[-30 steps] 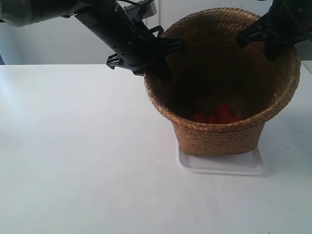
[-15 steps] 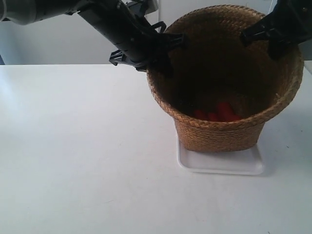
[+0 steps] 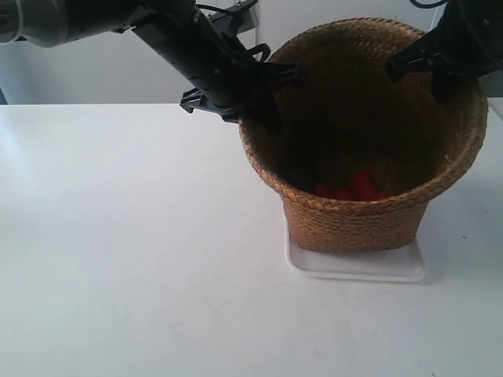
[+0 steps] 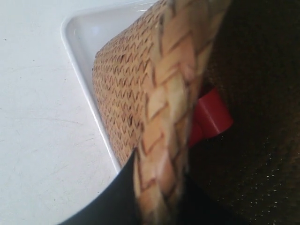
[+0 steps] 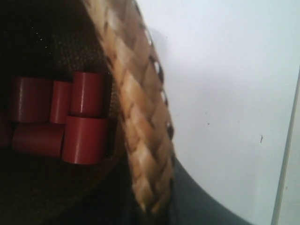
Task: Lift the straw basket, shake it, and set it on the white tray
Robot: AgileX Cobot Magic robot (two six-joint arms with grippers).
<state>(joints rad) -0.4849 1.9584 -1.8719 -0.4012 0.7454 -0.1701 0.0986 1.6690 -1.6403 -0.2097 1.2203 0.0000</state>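
Observation:
The straw basket (image 3: pixel 354 220) stands upright over the white tray (image 3: pixel 354 269), its base down at the tray and covering most of it. Each arm holds the braided rim. The arm at the exterior view's left has its gripper (image 3: pixel 263 86) on the left rim, the other arm's gripper (image 3: pixel 428 67) on the far right rim. In the left wrist view my gripper (image 4: pixel 159 197) is shut on the braided rim (image 4: pixel 173 93), with the tray (image 4: pixel 89 33) below. In the right wrist view my gripper (image 5: pixel 152 197) is shut on the rim (image 5: pixel 136 108).
Several red cylinders (image 3: pixel 354 187) lie in the basket's dark bottom, also seen as red cylinders (image 5: pixel 84 136) in the right wrist view and a red cylinder (image 4: pixel 213 115) in the left. The white table (image 3: pixel 134 236) spreads left and front; its edge (image 3: pixel 491 106) is close at the right.
The basket rose slightly half a second ago and has now come down toward the tray, with both grippers still shut on its rim.

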